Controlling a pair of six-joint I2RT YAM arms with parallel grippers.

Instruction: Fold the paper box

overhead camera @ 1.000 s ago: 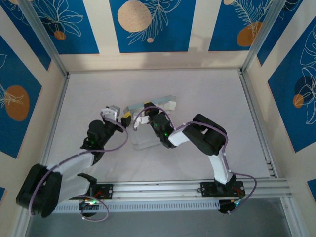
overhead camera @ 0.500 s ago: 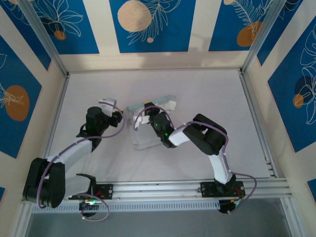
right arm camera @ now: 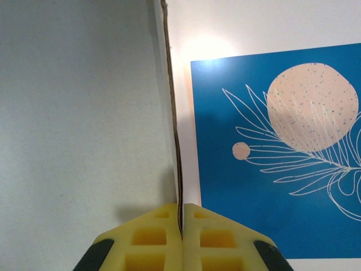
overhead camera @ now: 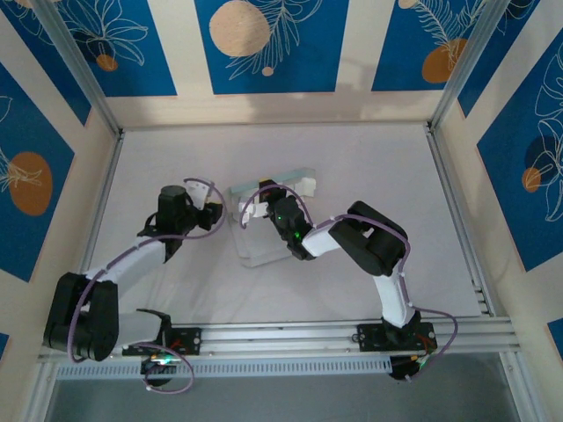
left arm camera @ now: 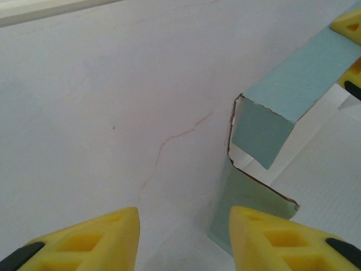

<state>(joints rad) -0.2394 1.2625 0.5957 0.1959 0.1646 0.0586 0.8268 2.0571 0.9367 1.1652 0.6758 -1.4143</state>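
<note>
- The paper box (overhead camera: pixel 262 252) is seen near the middle of the table (overhead camera: pixel 378 158), between the two arms, with a flat white panel lying down and a pale green wall raised along its far side
- The right gripper (right arm camera: pixel 180 217) is closed on the box: a thin card edge is pinched between its yellow pads (right arm camera: pixel 155 237), with a blue patterned wall panel (right arm camera: pixel 271 186) seen behind
- The left gripper (left arm camera: pixel 183 231) is held just left of the box, its jaws partly apart with nothing gripped; bare table is seen between them, and a folded green corner lies just ahead to the right
</note>
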